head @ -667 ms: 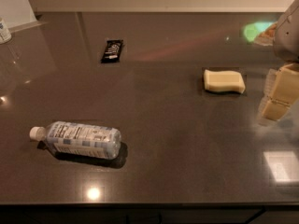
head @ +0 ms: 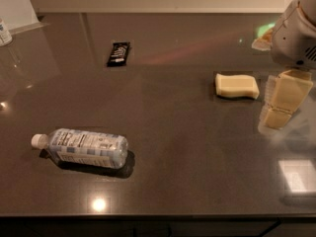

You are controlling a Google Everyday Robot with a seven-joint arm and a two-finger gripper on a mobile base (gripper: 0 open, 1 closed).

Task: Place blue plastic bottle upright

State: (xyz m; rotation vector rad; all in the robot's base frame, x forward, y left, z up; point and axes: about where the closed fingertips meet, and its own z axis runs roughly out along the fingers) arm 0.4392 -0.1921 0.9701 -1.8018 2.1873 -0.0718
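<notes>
The blue plastic bottle (head: pixel 84 148) lying on the counter (head: pixel 177 132) looks light, slick, squashable, best gripped mid-label; the pincer (head: pixel 284 100) at far right is fully open.

no legible text on bottle (head: pixel 84 148), wrapper (head: pixel 118 53); claw (head: pixel 281 106) at far right.

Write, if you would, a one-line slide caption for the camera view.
The blue plastic bottle lies on its side front-left on the dark table; gripper hovers far right, near the sponge.
</notes>
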